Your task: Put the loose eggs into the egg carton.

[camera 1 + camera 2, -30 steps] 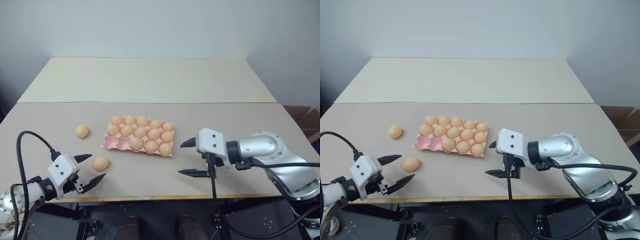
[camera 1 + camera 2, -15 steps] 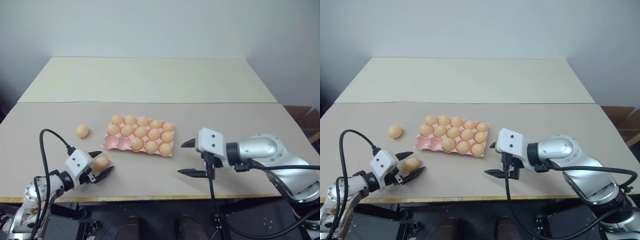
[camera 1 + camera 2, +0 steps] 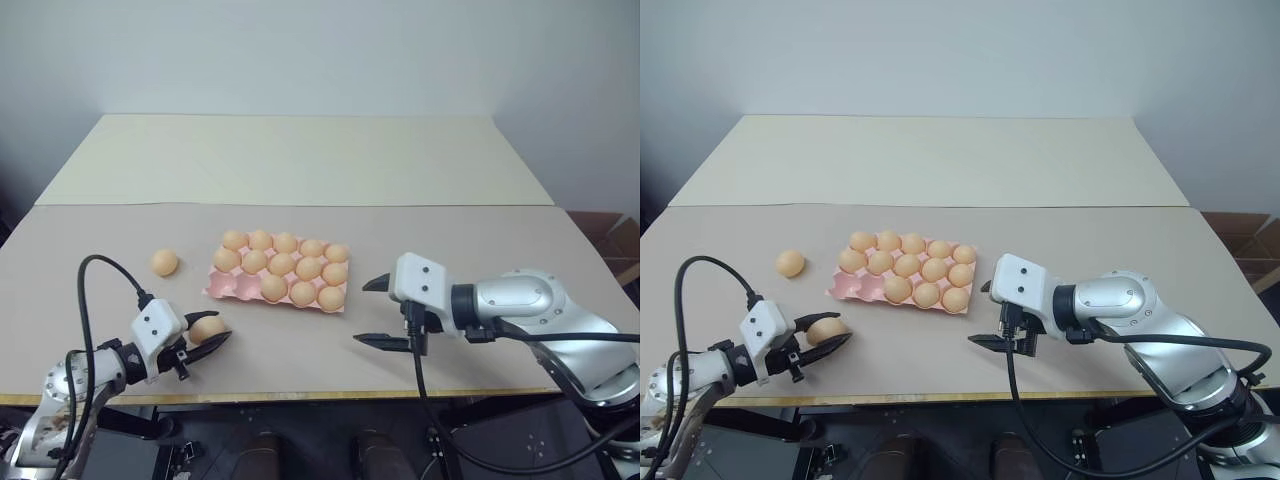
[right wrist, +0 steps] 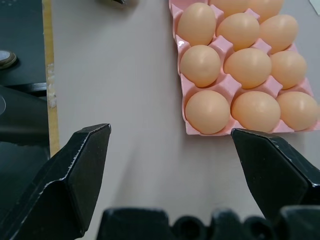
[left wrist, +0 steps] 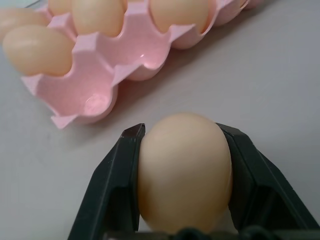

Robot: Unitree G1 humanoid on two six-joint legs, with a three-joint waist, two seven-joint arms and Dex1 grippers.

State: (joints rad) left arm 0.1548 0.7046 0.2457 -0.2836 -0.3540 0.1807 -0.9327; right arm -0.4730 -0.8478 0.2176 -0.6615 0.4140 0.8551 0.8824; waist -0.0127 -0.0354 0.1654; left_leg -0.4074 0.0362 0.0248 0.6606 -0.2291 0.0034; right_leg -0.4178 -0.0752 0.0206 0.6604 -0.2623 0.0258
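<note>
One egg (image 3: 207, 327) sits clamped between the two black fingers (image 5: 112, 190) of the left gripper (image 3: 205, 337), near the front left of the table (image 3: 300, 160). In the left wrist view the egg fills the gap between the fingers, each pressing against a side of the shell. Whether the egg rests on the table or is lifted just off it cannot be told.

A second loose egg (image 3: 164, 262) lies on the table farther back, to the left of the carton (image 3: 222, 288) and apart from it, and well apart from the left gripper.

The pink carton lies flat near the middle of the table, just ahead and to the right of the held egg. Thirteen of its cups hold eggs; the two cups at its front left corner are bare, and these open cups face the held egg in the left wrist view.

The right gripper (image 3: 379, 311) hovers to the right of the carton, near its front right corner, with its fingers spread wide and nothing between them. In the right wrist view the carton's end lies beyond the gap between its fingers, apart from both tips.

The table is a pale beige surface with a seam running across it behind the carton.
</note>
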